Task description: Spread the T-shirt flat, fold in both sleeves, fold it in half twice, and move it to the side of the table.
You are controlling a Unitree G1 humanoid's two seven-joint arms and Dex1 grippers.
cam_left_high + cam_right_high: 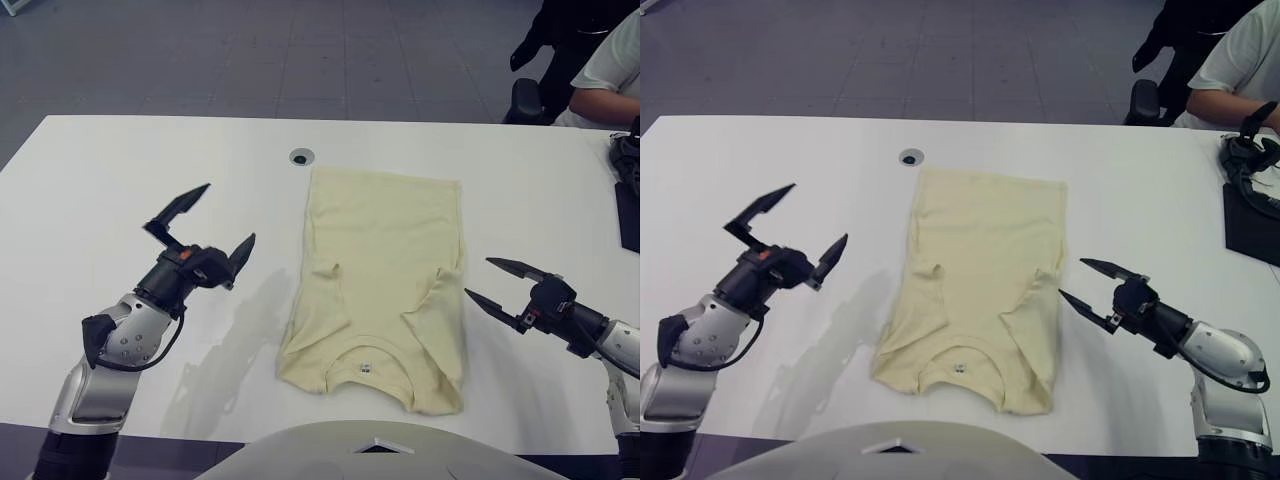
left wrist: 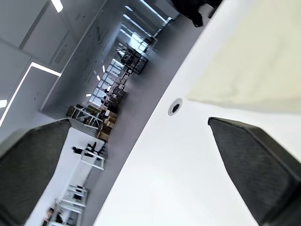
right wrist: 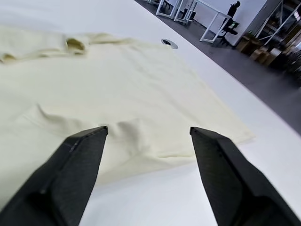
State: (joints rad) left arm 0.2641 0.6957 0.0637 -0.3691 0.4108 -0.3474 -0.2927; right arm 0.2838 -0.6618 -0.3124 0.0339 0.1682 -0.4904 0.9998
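On the left, the left hand [image 1: 230,212] is hovering above the bare bench [image 1: 90,170], well apart from the cloth. Its forearm is rising from the near edge and its wrist is tipping up and to the right. Its two black fingers are gaping wide and gripping nothing. The left wrist view is looking out between those fingers across the bench top to a small round hole [image 2: 175,108] and a far corner of the cloth. Beyond them it is taking in a long lit hall that the head views are not catching.

That one hole is sitting in the bench just beyond the far left corner of the T-shirt [image 1: 385,270]. The single pale yellow T-shirt is lying flat a little right of the bench's centre, collar toward the near edge and hem toward the far one. Both sleeves are folded in over the body, making a long narrow shape. The right wrist view is showing the rumpled sleeve folds from low and close.

On the right, the right hand [image 1: 478,276] is hanging low just beside the shirt's right edge, level with the sleeve and pointing left at it, its two fingers well spread and empty. At the far right, some black gear [image 1: 1250,220] is resting at the bench's edge.
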